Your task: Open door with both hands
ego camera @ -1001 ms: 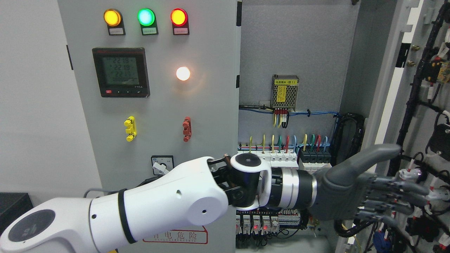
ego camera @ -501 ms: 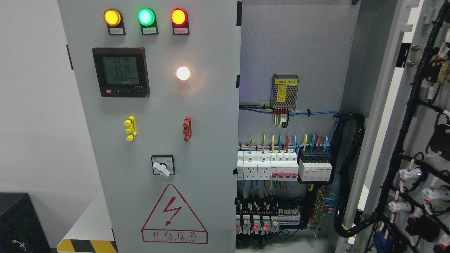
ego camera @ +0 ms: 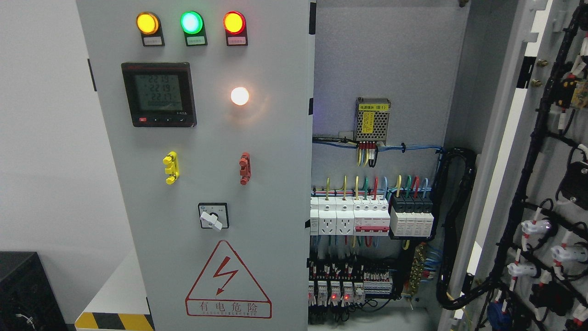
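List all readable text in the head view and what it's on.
"有电危险": warning sign, left door.
"221", roughly, three rows: meter; last digits blurred.
"(B1)": yellow label on power supply; the rest blurred.
Tags under the lamps: too small.

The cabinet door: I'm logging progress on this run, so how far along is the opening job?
Done, by the look of it: the right door is swung wide, its wired inner face turned to the camera, and the cabinet interior with its breakers is exposed. In hand: nothing; no robot hand is in view. Left: the left door, with its meter and lamps, looks shut, if that one counts.
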Robot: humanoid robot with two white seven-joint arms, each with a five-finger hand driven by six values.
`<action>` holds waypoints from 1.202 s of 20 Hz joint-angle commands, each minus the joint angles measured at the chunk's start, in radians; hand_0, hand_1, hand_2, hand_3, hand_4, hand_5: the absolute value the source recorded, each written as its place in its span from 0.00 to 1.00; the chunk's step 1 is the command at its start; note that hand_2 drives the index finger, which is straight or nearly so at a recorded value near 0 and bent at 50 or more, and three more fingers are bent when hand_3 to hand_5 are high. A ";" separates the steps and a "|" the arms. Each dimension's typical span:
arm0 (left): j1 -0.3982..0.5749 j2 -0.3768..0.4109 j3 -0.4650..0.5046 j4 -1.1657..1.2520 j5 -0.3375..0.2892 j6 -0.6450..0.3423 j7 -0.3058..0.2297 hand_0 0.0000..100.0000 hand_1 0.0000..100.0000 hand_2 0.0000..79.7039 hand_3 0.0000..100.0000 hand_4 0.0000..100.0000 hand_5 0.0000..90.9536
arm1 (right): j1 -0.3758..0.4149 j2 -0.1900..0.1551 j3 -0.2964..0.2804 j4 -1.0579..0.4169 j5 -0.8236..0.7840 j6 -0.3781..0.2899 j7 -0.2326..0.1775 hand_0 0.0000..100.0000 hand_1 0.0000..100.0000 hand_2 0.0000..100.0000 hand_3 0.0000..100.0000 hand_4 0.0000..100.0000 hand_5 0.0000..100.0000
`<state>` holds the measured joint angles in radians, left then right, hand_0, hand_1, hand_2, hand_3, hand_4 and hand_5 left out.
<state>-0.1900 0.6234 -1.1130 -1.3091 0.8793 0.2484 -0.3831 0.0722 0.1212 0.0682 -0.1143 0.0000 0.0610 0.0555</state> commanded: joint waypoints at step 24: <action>0.236 -0.576 1.493 1.383 -1.054 -0.251 0.196 0.00 0.00 0.00 0.00 0.00 0.00 | 0.314 -0.086 -0.077 -1.529 -0.005 -0.624 -0.006 0.00 0.00 0.00 0.00 0.00 0.00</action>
<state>0.0175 0.1568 -0.0996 -0.1258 -0.0713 0.0162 -0.2025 0.2922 0.0354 0.0199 -0.9844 0.0000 -0.5578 0.0519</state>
